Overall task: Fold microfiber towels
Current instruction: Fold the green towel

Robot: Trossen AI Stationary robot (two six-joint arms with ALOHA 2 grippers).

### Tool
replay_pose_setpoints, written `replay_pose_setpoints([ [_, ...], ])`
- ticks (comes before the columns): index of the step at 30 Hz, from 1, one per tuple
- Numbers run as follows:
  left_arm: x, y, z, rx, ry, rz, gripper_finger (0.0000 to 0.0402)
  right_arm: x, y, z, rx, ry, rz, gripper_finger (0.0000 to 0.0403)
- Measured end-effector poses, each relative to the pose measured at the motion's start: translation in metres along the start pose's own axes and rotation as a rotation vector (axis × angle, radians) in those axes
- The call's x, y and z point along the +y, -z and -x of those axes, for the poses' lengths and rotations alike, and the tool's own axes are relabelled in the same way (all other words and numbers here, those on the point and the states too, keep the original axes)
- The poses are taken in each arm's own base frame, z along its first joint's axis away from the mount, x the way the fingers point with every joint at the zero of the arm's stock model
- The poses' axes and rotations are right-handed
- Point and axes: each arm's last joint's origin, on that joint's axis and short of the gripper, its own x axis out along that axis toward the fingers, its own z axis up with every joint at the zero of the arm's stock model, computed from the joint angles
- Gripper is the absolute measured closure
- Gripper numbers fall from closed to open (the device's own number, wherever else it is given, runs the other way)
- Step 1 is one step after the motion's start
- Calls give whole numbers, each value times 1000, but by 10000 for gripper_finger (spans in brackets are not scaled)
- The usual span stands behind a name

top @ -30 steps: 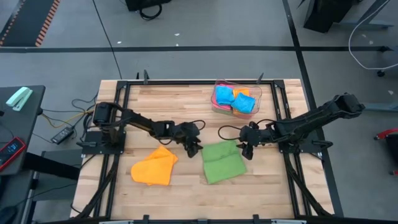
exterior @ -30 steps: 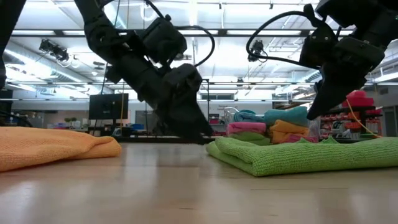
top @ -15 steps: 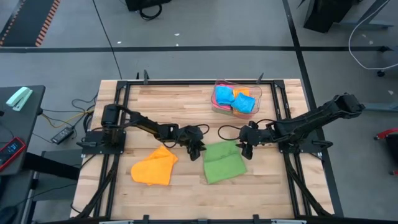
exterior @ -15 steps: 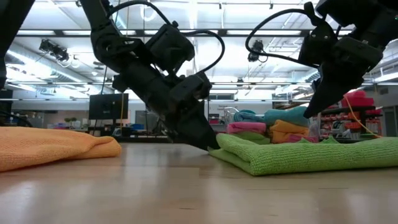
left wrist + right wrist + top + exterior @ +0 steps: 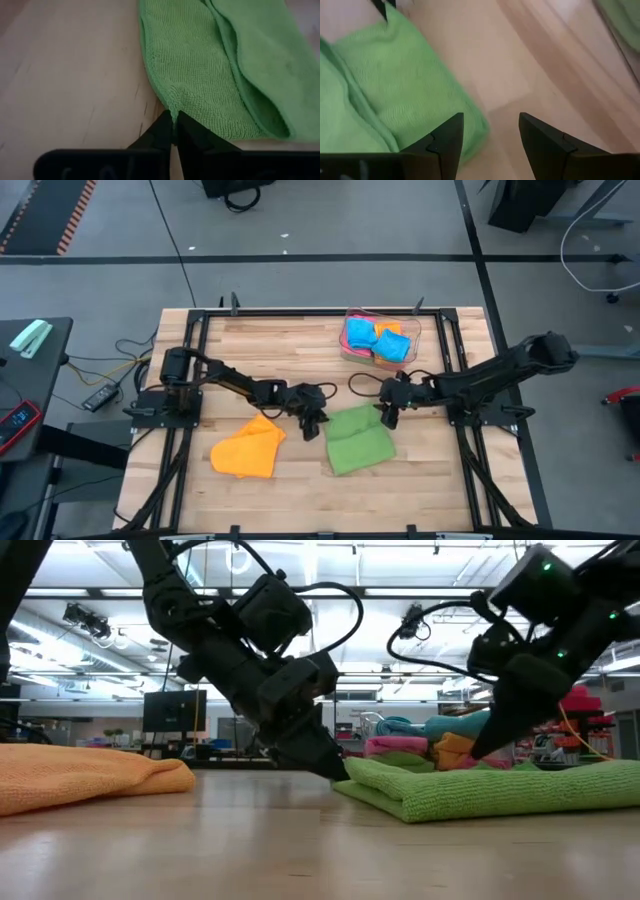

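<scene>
the folded green microfiber towel (image 5: 358, 440) lies on the pale wooden slat table (image 5: 270, 345), near its front middle. the left gripper (image 5: 318, 426) is down at the towel's far-left corner, its fingers pressed together with a small tuft of the green edge pinched between the tips, as the left wrist view shows. the right gripper (image 5: 387, 420) hovers over the towel's far edge with its fingers (image 5: 445, 142) spread and nothing between them.

a crumpled orange microfiber towel (image 5: 248, 448) lies well apart to the left, and more bright cloths sit in a clear plastic tray (image 5: 412, 332) at the table's far side.

the step in hand looks like taking hold of the green towel's corners for another fold. next, the right gripper probably needs to come down and close on its corner, so both can lift together; the left pinch looks thin and could slip.
</scene>
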Motion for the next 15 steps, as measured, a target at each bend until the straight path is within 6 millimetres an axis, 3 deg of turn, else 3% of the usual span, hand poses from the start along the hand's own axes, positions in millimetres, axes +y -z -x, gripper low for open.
replay_pose_setpoints([
  [7, 1, 2, 0, 24, -9, 1, 391, -8, 7, -17, 68, -11, -36, 203],
  [15, 1, 2, 0, 26, -10, -10, 368, -3, 8, -34, 50, -29, -51, 209],
])
